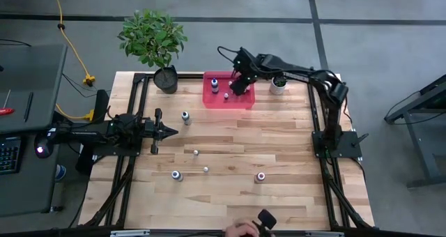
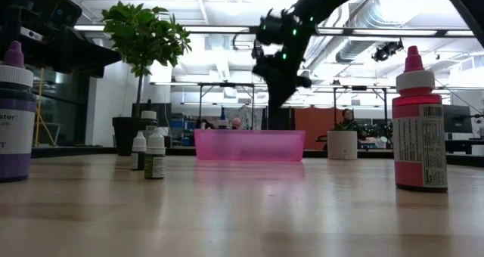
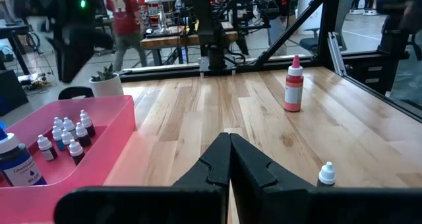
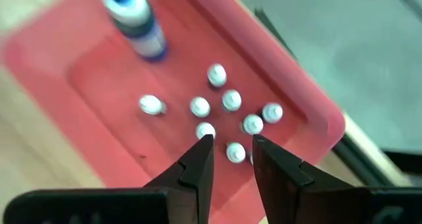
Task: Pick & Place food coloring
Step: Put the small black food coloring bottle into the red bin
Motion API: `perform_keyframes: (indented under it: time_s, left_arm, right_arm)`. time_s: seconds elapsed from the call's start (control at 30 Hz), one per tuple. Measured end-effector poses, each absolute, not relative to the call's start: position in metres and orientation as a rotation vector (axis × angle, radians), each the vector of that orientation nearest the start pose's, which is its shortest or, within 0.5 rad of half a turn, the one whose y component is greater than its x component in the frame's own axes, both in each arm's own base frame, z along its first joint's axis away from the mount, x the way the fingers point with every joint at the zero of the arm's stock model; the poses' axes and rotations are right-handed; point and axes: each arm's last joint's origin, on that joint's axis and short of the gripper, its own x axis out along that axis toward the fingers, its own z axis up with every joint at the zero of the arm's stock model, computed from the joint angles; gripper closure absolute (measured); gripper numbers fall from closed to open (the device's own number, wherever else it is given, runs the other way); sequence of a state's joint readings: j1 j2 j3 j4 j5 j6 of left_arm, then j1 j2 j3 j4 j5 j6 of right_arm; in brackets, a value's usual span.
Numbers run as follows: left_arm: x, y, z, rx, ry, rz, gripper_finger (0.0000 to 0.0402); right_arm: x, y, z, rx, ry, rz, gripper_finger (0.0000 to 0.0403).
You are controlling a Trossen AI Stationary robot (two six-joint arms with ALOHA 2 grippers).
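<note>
Black fingers of the right gripper (image 4: 229,151) stand parted with nothing between them, hanging above the pink tray (image 4: 310,118) at the far edge of the table (image 1: 279,195). Directly below the fingertips, small white-capped bottles (image 4: 231,99) stand upright in a loose cluster on the tray floor, each apart from the fingers. One larger blue bottle (image 4: 135,20) stands alone nearer one tray corner, clear of the cluster. In the high view, the right gripper (image 1: 239,82) sits over the right part of the tray (image 1: 209,97), with its arm reaching in from the table's right side. A white pot (image 1: 278,86) stands just beside the tray on the right; a potted plant (image 1: 155,42) stands to its left at the table corner. The left gripper (image 3: 229,151) rests low over the left side of the table, fingers pressed together and holding nothing, pointing toward the table middle. Several bottles remain on the bare wood: a red bottle (image 2: 420,125) toward the near right, a purple bottle (image 2: 15,117) at the near left, a small pair (image 2: 147,153) standing side by side farther back, and a larger dark bottle (image 3: 326,174) near the left gripper. A person's hand (image 1: 244,228) shows at the near table edge.
</note>
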State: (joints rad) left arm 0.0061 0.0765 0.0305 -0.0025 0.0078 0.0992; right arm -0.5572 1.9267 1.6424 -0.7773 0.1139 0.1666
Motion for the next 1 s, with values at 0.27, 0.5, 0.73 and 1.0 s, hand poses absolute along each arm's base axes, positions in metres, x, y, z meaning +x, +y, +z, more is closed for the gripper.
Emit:
perform_keyframes:
  time_s: [0.27,0.5,0.73,1.0]
  left_arm:
    - [0.101,0.0,0.168,0.099,0.048,-0.004,0.0401]
    - [0.101,0.0,0.168,0.099,0.048,-0.004,0.0401]
    - [0.101,0.0,0.168,0.099,0.048,-0.004,0.0401]
    - [0.101,0.0,0.168,0.099,0.049,-0.004,0.0401]
  right_arm:
    - [0.34,-0.19,0.314,0.238,0.831,-0.599,0.0307]
    - [0.338,-0.152,0.348,0.105,0.748,-0.502,0.0244]
    - [0.345,-0.111,0.363,0.03,0.693,-0.46,0.0153]
    - [0.357,-0.064,0.368,-0.055,0.649,-0.367,0.0121]
